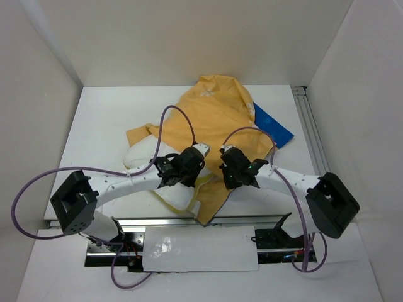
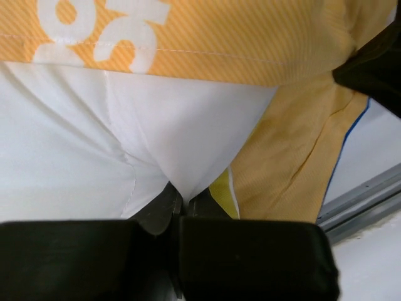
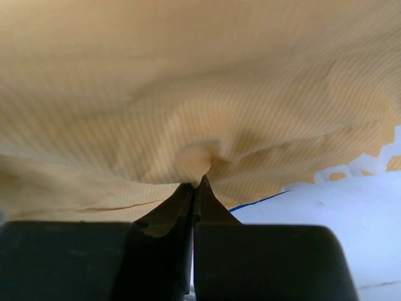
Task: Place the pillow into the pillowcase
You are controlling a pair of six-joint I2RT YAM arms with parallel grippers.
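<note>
At the table (image 1: 101, 119) centre, pillow (image 1: 140, 157) half in pillowcase (image 1: 214, 107). Left gripper (image 2: 182, 199) pinches pillow, right gripper (image 3: 197, 187) pinches pillowcase: hold your grips tight, shove pillow deeper, pull case nearward.

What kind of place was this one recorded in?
Probably a lab robot cell, not a home: a white table boxed in by plain white panels, with an aluminium rail along its right edge.

pillow (image 1: 141, 158) still largely in view, only partly inside pillowcase (image 1: 214, 113)
</note>
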